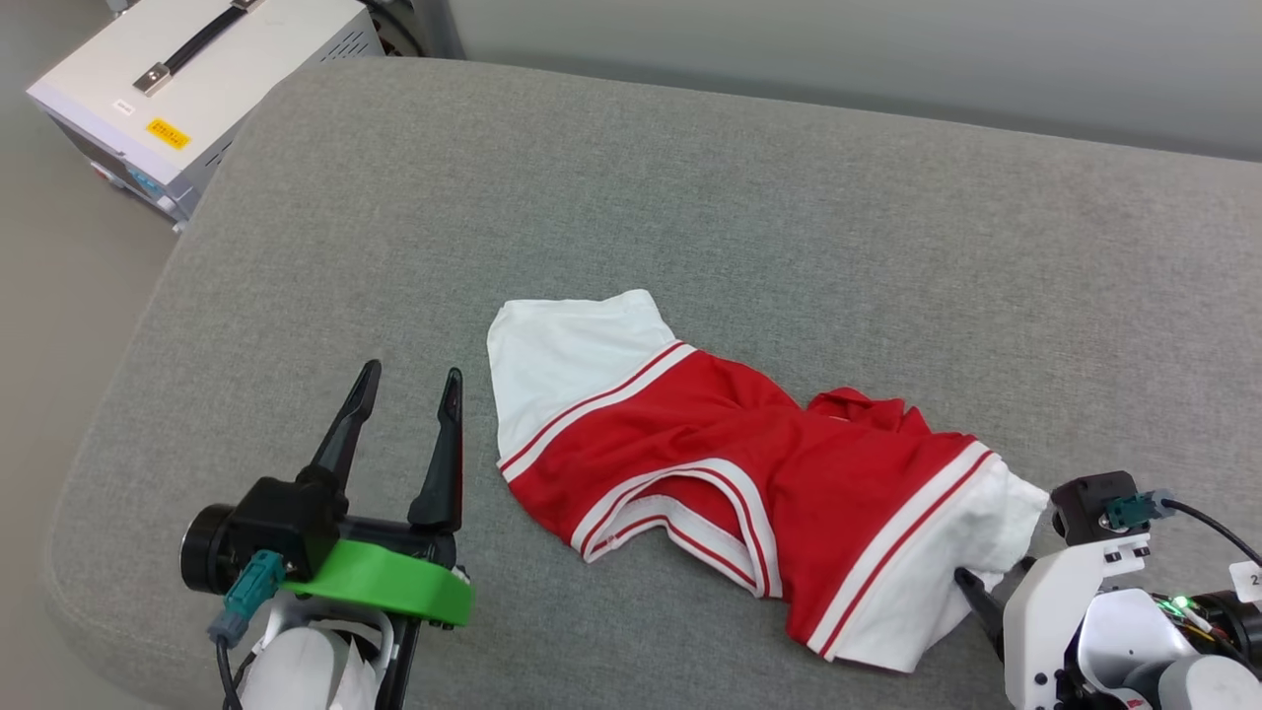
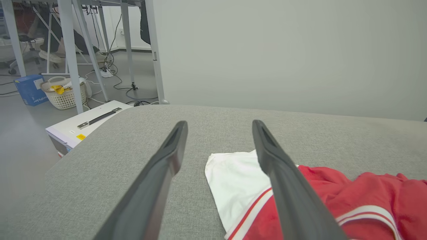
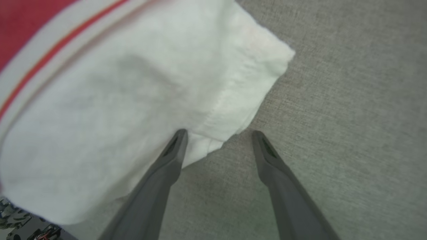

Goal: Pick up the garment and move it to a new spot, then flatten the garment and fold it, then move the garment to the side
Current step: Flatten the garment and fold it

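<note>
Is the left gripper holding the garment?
No, the left gripper stands open beside the garment, with grey cushion between its fingers.

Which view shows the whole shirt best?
The head view: the shirt lies crumpled on the grey cushion, with both white sleeves and the red body in sight. The left wrist view shows one white sleeve and some red cloth; the right wrist view shows the other sleeve close up, blurred.

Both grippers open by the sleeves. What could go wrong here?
1. The right gripper straddles only a bunched corner of the sleeve: it may pinch one layer and slip.
2. The left gripper stands beside the garment, over bare cushion: closing there likely grabs nothing.
3. The garment lies crumpled near the cushion's front edge; dragging could pull it off.
</note>
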You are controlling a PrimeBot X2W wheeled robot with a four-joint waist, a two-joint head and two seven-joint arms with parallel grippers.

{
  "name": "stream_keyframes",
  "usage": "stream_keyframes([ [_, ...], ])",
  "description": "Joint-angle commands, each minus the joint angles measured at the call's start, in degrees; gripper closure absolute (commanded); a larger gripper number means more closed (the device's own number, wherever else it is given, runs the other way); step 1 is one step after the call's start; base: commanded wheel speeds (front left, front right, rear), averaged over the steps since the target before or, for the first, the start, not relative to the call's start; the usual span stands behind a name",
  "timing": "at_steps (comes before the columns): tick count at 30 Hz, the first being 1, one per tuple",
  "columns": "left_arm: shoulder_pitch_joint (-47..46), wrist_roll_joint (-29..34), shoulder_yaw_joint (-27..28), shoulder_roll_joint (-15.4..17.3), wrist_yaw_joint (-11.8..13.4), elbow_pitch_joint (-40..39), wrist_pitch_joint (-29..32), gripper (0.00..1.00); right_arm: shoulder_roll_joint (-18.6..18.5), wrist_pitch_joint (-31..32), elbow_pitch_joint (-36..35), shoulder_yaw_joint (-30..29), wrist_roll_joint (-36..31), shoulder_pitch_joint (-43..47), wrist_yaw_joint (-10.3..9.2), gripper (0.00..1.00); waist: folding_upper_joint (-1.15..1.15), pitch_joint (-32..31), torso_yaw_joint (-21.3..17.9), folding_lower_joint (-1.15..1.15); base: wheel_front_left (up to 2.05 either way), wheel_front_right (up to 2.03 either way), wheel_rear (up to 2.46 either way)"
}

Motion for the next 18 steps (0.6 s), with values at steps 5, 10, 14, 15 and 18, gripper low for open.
stream_keyframes([
  [5, -1.43, 0.33, 0.14, -0.32, -0.29, 0.06, -0.32, 0.0, -0.05, 0.04, 3.95, 1.79, -0.42, -1.35, -0.03, 0.01, 0.68, 1.74, 1.68, 0.0, 0.0, 0.0, 0.0],
  [10, -1.58, 0.18, 0.11, -0.14, -0.3, 0.2, -0.32, 0.0, -0.69, -0.23, 6.48, 3.21, -0.04, -1.35, -0.03, 1.0, 0.68, 1.67, 1.51, 0.0, 0.0, 0.0, 0.0],
  [14, -1.18, -0.03, 0.2, 0.17, -0.31, 0.63, -0.32, 0.0, -0.98, -1.59, 6.59, 2.51, 0.31, -1.57, -0.03, 1.0, 0.68, 0.69, 0.46, 0.0, 0.0, 0.0, 0.0],
  [15, -1.11, -0.03, 0.12, 0.23, -0.31, 0.75, -0.32, 0.0, -1.16, -1.8, 6.49, 2.23, 0.3, -1.59, -0.03, 1.0, 0.68, 0.39, 0.17, 0.0, 0.0, 0.0, 0.0],
  [18, -0.78, -0.07, -0.17, 0.3, -0.31, 0.92, -0.32, 0.0, -2.2, -2.19, 5.66, 0.92, 0.18, -1.56, -0.03, 1.0, 0.68, -0.81, -0.88, 0.0, 0.0, 0.0, 0.0],
])
